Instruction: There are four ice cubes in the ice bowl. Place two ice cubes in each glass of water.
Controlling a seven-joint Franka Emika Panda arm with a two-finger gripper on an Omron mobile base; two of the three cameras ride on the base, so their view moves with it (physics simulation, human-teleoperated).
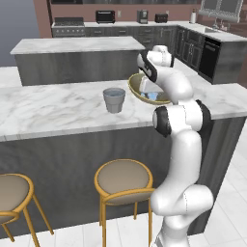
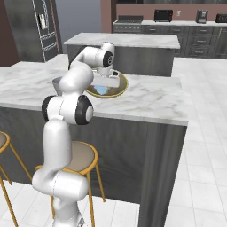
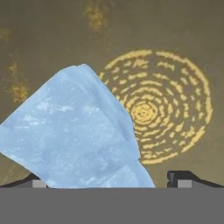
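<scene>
Pale blue ice (image 3: 74, 135) fills the lower left of the hand view, lying on the olive-tan floor of the ice bowl (image 3: 52, 39), whose yellow spiral mark sits at centre right. The gripper (image 3: 107, 180) hangs low in the bowl with its fingers spread wide, one dark tip (image 3: 180, 178) at the bottom right and the other partly hidden at the bottom left behind the ice; nothing is gripped yet.

In the left base view, the bowl (image 1: 135, 86) rests on the marble counter (image 1: 53, 106) at centre frame, with a glass of water (image 1: 114, 100) just left of it and well apart from the arm. The same grey glass (image 2: 56, 83) peeks out behind the arm at the left of the right base view.

Judging by this, the task is at an early stage: the pick is under way, no ice is visible in the glass at centre, and how many cubes remain cannot be counted.
</scene>
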